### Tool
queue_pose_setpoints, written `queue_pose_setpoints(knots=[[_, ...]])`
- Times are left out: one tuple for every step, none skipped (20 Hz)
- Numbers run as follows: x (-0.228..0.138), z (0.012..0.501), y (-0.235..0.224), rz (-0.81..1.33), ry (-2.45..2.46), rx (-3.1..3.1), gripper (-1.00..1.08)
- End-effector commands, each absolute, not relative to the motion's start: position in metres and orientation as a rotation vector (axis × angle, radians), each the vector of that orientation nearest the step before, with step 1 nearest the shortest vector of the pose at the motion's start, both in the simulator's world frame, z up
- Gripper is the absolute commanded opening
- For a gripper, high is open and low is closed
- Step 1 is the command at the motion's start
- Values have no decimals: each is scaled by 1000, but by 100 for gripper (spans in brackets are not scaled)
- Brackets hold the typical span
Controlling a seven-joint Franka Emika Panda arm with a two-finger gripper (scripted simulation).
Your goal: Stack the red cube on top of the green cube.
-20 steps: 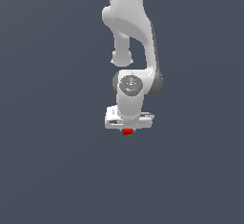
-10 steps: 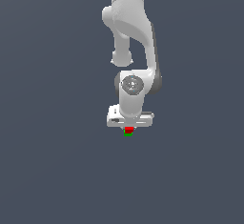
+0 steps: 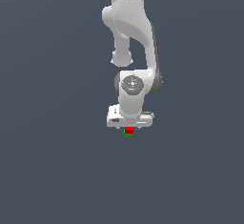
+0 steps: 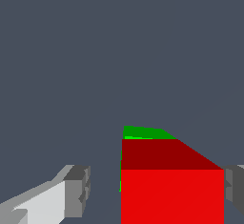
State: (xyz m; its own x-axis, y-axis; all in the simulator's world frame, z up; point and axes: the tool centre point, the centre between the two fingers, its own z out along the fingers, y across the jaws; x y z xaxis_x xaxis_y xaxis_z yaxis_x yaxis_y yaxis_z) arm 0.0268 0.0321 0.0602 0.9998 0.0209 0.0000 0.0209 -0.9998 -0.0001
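Grey floor (image 3: pixel 47 170) | red cube (image 4: pixel 171 194) now atop green cube (image 4: pixel 143 132) | gripper (image 4: pixel 155 189) lowered, grip unclear

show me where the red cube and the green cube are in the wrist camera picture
red cube (image 4: pixel 171 194), wrist view, on its bright near face.
green cube (image 4: pixel 143 132), wrist view, on the green strip showing past the red cube.
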Motion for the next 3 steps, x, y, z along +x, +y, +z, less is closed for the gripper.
queue_pose_setpoints(knots=[[27,60,32,0,-33,-3141,100],[27,60,32,0,-33,-3141,100],[27,60,32,0,-33,-3141,100]])
